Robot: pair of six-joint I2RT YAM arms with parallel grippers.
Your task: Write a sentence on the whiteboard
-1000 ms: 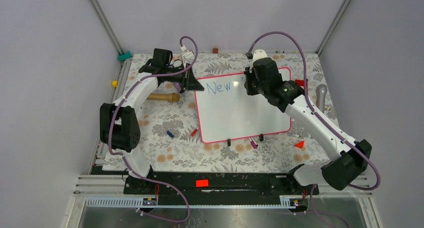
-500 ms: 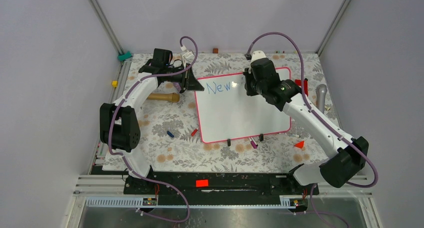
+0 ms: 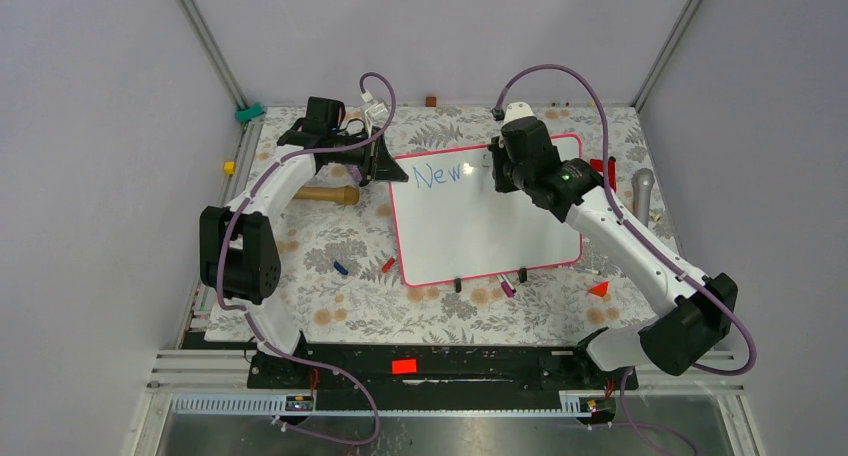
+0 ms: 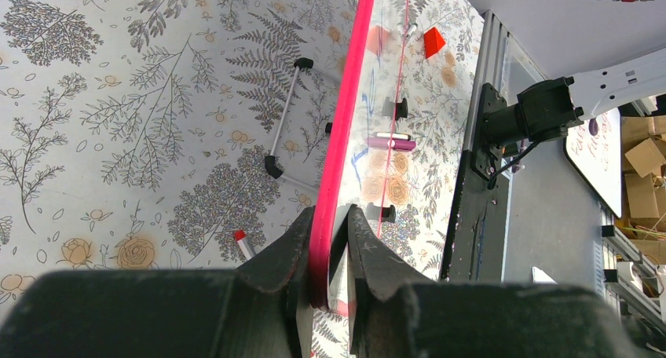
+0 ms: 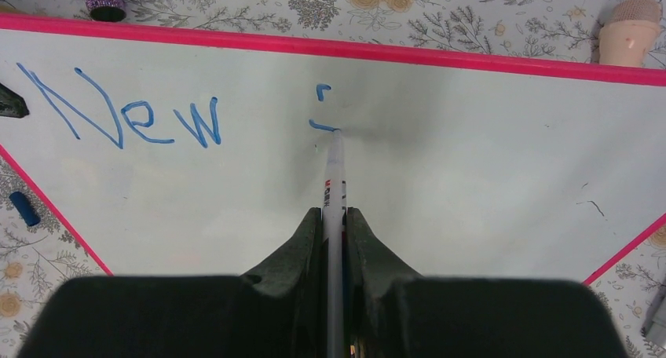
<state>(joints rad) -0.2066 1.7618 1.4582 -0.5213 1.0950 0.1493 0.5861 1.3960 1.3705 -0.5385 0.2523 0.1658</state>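
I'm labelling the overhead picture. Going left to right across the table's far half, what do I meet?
Yellow block → wooden handle → left end effector → blue word New → right end effector → grey microphone.

One whiteboard, one full blue word on it, several markers, two arms (plus two black clips along the board's near edge).

Cell surroundings, from my overhead feed.
Plain pale lavender-grey walls close the back and both sides, and I see aluminium posts running up the rear corners. The table is covered edge to edge in a grey floral print with peach blooms. Light is soft and even. On the left wrist feed, cardboard boxes sit beyond the table.
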